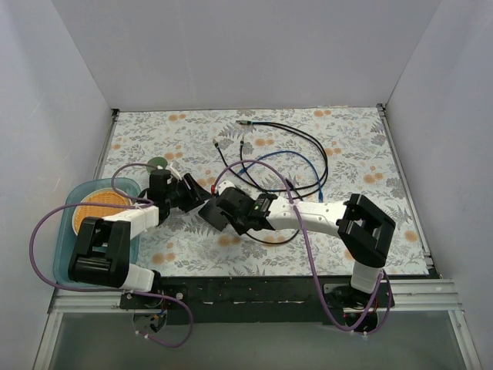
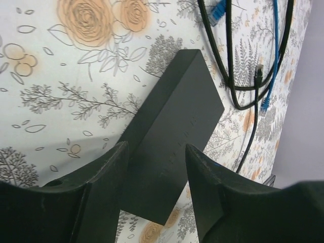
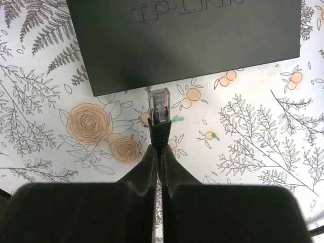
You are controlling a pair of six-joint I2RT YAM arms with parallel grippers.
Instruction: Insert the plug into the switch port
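The switch, a flat dark grey box with TP-LINK lettering [image 3: 187, 40], lies on the flowered cloth; its sockets do not show in any view. My left gripper [image 2: 157, 147] straddles one end of the box [image 2: 174, 116], and its fingers are part open, not yet closed onto the sides. In the top view the box [image 1: 202, 199] sits between my left gripper [image 1: 185, 194] and my right gripper [image 1: 218, 210]. My right gripper [image 3: 158, 149] is shut on the black boot of the clear plug [image 3: 158, 104]. The plug's tip points at the box's near long edge, just short of it.
Loose black and blue cables [image 1: 293, 154] loop over the middle and far side of the cloth, and they also show in the left wrist view [image 2: 238, 76]. A teal tray [image 1: 65, 231] with an orange dish is at the left. White walls enclose the table.
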